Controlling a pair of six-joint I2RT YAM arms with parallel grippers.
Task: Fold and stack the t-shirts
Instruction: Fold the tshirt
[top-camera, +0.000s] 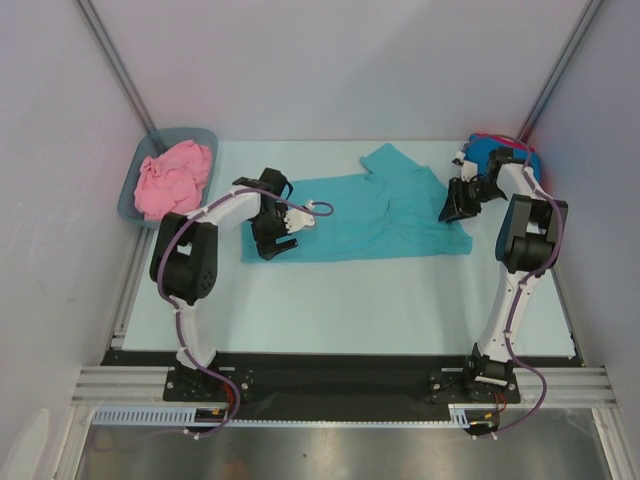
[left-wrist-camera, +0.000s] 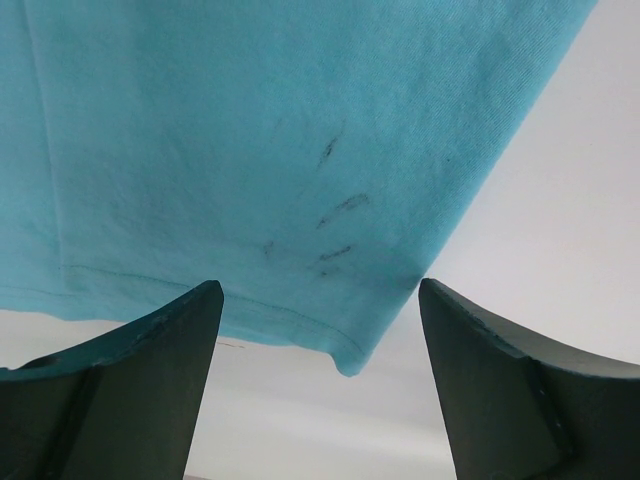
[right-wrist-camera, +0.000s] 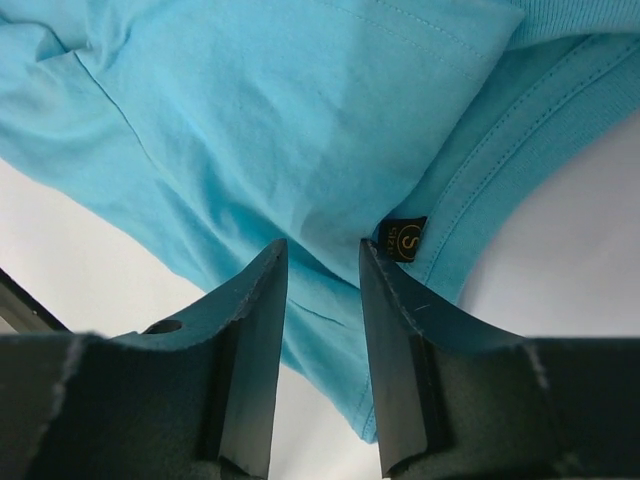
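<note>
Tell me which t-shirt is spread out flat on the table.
The teal t-shirt, laid open mid-table. The pink t-shirt is crumpled in the tub at far left; the blue t-shirt is bunched at far right.

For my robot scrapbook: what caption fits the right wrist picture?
Right arm's fingers straddle the teal t-shirt beside its black neck label.
</note>
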